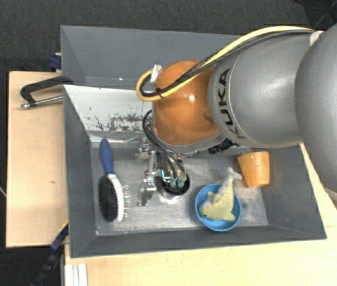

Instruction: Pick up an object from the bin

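Grey bin (76, 171) | my jaws low between black hairbrush (110, 196) and blue bowl (206, 220) | state: cannot tell | centre on one item.

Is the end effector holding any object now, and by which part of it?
It cannot be told: the end effector sits low between the blue-handled hairbrush and the blue bowl.

Matt grey metal bin (79, 177); glossy plastic bowl (201, 215).
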`<control>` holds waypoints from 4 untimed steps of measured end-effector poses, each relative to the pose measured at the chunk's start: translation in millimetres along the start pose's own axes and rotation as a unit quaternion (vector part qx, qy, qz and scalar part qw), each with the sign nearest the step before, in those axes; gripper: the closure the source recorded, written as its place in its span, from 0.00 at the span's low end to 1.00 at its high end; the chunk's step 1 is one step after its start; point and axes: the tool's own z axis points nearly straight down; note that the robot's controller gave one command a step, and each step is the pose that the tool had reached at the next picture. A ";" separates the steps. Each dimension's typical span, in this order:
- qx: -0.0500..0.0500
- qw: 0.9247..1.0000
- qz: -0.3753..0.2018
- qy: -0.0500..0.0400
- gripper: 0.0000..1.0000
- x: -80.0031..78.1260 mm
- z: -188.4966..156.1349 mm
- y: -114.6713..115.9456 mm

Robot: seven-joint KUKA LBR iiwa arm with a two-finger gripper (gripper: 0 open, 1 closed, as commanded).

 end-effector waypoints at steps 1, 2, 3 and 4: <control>0.000 0.997 -0.074 -0.005 0.00 3.6 81.3 36.2; 0.002 0.975 -0.223 -0.003 0.00 16.2 69.3 -21.0; 0.000 0.966 -0.259 -0.007 0.00 14.1 80.1 -70.6; 0.001 0.970 -0.244 -0.007 0.00 18.0 79.8 -157.1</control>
